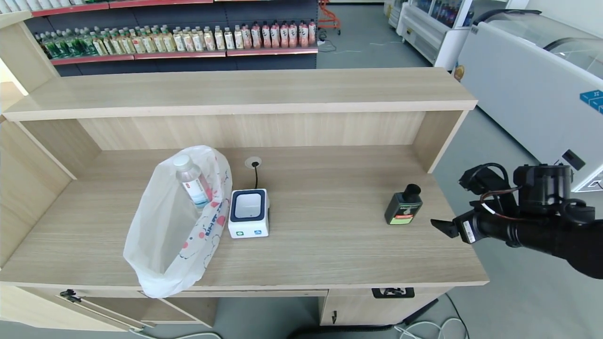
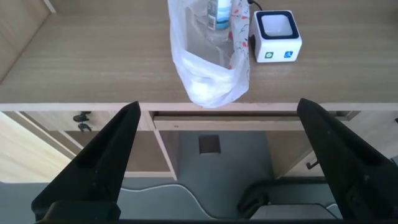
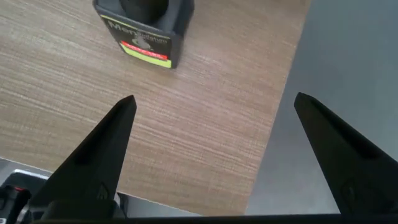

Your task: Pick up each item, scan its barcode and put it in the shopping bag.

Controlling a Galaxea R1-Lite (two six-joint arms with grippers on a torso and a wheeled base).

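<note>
A white plastic shopping bag (image 1: 176,226) stands open on the left of the wooden counter (image 1: 330,235), with a clear bottle (image 1: 193,183) upright inside it. Right beside the bag sits the white barcode scanner (image 1: 248,213). A dark green bottle with a black cap (image 1: 403,205) stands near the counter's right end. My right gripper (image 1: 443,227) hovers just right of that bottle, at the counter's edge; in the right wrist view the gripper (image 3: 214,118) is open and empty, with the dark bottle (image 3: 146,31) just beyond it. My left gripper (image 2: 214,155) is open and empty, out past the counter's front edge and above the table top, in line with the bag (image 2: 211,68).
The counter has a raised back shelf (image 1: 245,94) and side walls. A cable port (image 1: 253,163) sits behind the scanner. Chest freezers (image 1: 527,84) stand on the floor to the right. Shelves of drinks (image 1: 179,40) line the far wall.
</note>
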